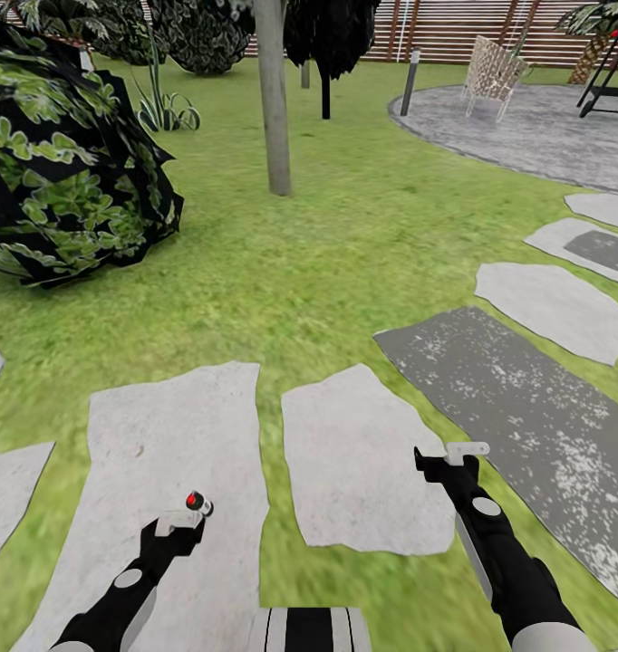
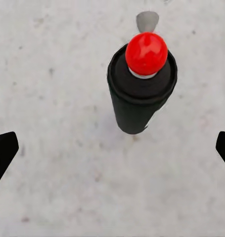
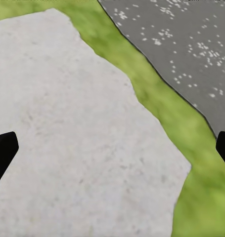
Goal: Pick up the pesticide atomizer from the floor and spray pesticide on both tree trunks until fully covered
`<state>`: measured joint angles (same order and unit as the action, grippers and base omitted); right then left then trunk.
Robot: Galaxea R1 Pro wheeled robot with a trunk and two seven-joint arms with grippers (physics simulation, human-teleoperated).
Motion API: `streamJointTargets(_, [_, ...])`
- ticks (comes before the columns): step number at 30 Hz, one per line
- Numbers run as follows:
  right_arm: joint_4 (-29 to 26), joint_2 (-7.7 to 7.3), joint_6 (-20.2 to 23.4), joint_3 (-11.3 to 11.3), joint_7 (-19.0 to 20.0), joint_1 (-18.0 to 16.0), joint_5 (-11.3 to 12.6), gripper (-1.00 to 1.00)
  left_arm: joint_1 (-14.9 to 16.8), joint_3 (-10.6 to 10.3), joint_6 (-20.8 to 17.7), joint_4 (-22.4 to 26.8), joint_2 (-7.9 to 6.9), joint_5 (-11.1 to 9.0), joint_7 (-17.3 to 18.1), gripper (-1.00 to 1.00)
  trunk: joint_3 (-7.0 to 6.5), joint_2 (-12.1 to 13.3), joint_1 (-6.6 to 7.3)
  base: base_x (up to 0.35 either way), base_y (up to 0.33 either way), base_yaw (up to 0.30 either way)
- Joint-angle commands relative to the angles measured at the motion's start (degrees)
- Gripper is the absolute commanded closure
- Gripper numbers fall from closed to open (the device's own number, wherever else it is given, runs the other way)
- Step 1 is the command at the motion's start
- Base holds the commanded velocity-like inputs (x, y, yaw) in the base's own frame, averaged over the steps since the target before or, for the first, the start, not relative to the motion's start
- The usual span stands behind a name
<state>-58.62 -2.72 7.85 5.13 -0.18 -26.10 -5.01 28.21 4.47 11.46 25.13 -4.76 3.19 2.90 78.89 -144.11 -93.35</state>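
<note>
The garden lawn [image 1: 282, 263] is spread with pale paving stones, and 1 grey-tan tree trunk [image 1: 274, 95] is seen standing well ahead on the grass, far from both arms.

The long pale stone [image 1: 155, 435] at the robot's left carries the task's thing. The pesticide atomizer [image 2: 140, 84] is stood upright on it, red top uppermost, near the stone's near end and away from its grassy edges. In the head view the red top [image 1: 193, 500] is seen just beyond the tip of the left gripper [image 1: 180, 525].

The left gripper [image 2: 112, 150] is held wide open with nothing in it. In its wrist view the bottle lies ahead of the dark fingertips [image 2: 3, 150], not yet between them, its long axis pointing up toward the camera, a little toward 1 finger's side.

The right gripper [image 1: 449, 457] is judged farther off, over the neighbouring stone [image 3: 72, 143]; its fingers [image 3: 2, 148] are spread wide and hold nothing.

The coming move is judged to belong to the left arm: a short advance and descent until the bottle's body stands between the fingers.
</note>
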Motion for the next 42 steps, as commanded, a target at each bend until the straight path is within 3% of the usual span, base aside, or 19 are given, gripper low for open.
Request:
streamJointTargets(1, [0.03,0.0,0.01,-0.01,0.0,0.0,0.0,-1.0,0.0,0.12,0.1,-0.03,0.01,-0.07,0.0,-1.0,0.0,0.0,0.0,0.121,-0.008,0.0])
streamJointTargets(8, [0.33,0.0,0.06,-0.11,0.0,0.02,-0.16,-1.0,0.0,0.27,0.57,0.08,-0.06,-0.25,-0.06,-1.0,0.0,0.0,0.0,0.184,-0.086,0.0])
streamJointTargets(36, [0.11,0.0,-0.02,-0.12,0.0,0.02,-0.08,-1.0,0.0,0.11,1.37,0.26,-0.07,-0.36,-0.01,-1.0,0.02,0.0,0.0,0.015,-0.029,0.0])
streamJointTargets(42, [0.09,0.02,-0.03,-0.06,0.0,0.0,-0.01,-1.0,0.0,0.1,1.37,0.03,-0.15,-0.37,-0.07,-1.0,1.74,-0.08,-0.15,0.0,0.0,0.0])
